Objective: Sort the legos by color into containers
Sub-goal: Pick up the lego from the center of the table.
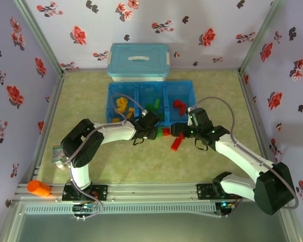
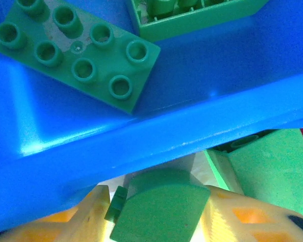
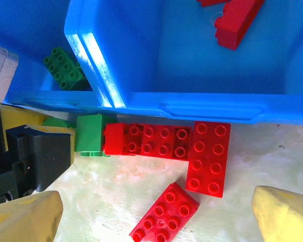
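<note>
The blue tray (image 1: 112, 103) holds yellow legos (image 1: 122, 105) on the left, green ones (image 1: 153, 106) in the middle and red ones (image 1: 179, 106) on the right. My left gripper (image 2: 161, 214) is closing on a green lego (image 2: 159, 204) just outside the tray's front wall (image 2: 166, 136), below a flat green brick (image 2: 78, 55) in the middle compartment. My right gripper (image 3: 156, 222) hangs open over three red legos (image 3: 208, 156) and a green one (image 3: 93, 133) on the table by the tray wall (image 3: 192, 103). From the top, the left gripper (image 1: 152, 132) and right gripper (image 1: 179, 130) nearly meet.
A light blue lidded box (image 1: 139, 61) stands behind the tray. An orange cylinder (image 1: 39, 188) lies on the near left rail, with a small packet (image 1: 57, 154) beside the left arm. Flowered walls enclose the table on three sides.
</note>
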`<move>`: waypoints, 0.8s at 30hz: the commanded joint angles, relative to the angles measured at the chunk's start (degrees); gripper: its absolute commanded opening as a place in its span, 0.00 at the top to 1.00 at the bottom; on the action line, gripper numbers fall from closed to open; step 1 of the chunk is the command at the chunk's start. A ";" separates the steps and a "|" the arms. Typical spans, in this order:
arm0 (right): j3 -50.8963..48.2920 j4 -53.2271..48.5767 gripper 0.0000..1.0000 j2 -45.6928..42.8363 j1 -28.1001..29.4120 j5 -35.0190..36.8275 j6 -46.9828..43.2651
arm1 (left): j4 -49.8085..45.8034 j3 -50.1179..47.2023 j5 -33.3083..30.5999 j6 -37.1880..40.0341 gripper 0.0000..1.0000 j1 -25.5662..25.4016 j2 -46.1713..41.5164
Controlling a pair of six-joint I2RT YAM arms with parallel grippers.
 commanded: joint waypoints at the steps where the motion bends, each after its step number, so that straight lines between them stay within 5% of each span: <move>1: 0.18 0.76 0.03 0.20 0.44 0.43 0.89 | -0.95 0.50 -1.16 1.08 0.56 -0.13 0.81; 8: 2.20 -0.68 0.03 1.53 0.61 0.74 0.81 | -0.98 -2.01 -3.02 0.47 0.66 -1.43 -4.73; 24: 3.66 -2.33 0.03 1.89 0.63 1.47 1.25 | -1.02 -1.10 -4.93 3.50 0.68 -0.16 -16.67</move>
